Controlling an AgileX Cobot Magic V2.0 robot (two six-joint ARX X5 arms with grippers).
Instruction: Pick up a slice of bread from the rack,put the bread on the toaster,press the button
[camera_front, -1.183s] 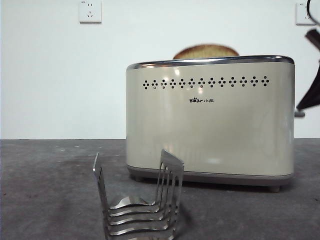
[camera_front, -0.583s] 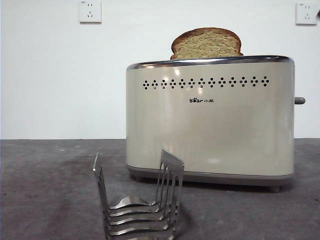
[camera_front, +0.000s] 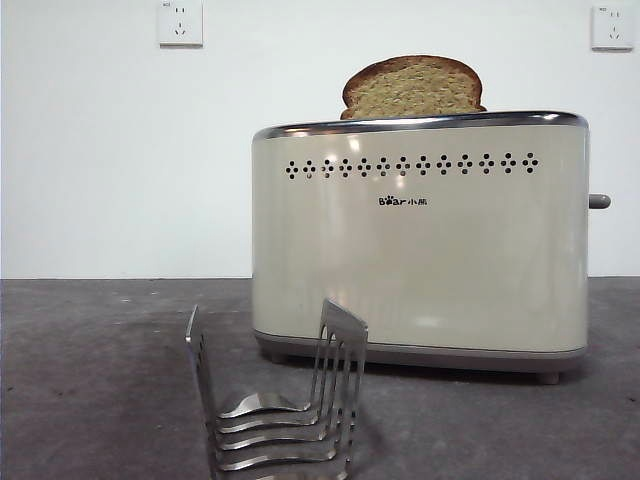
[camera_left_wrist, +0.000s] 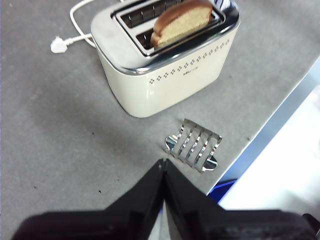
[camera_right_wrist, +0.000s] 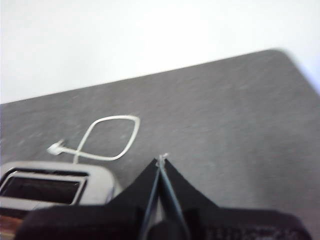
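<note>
The cream toaster (camera_front: 420, 250) stands at mid-table. The slice of bread (camera_front: 412, 88) stands upright in the slot nearer the dotted side, its domed top well above the chrome rim; the left wrist view shows the slice of bread (camera_left_wrist: 182, 22) in that slot too. The grey button (camera_front: 599, 201) sticks out of the toaster's right end. In front stands the steel rack (camera_front: 275, 405), holding nothing. My left gripper (camera_left_wrist: 163, 165) is shut and hangs high over the table, short of the rack (camera_left_wrist: 194, 150). My right gripper (camera_right_wrist: 161, 160) is shut, high beside the toaster's end (camera_right_wrist: 50, 187).
A white power cord with its plug (camera_left_wrist: 60, 44) lies unplugged on the grey table behind the toaster; the right wrist view shows the looped cord (camera_right_wrist: 107, 137). The table's edge (camera_left_wrist: 280, 117) runs close to the rack. Two wall sockets (camera_front: 180, 22) sit on the white wall.
A second ago the bread sat low in the slot and a black arm was at the toaster's right end. The bread and button have since risen, and the arm has left the front view.
</note>
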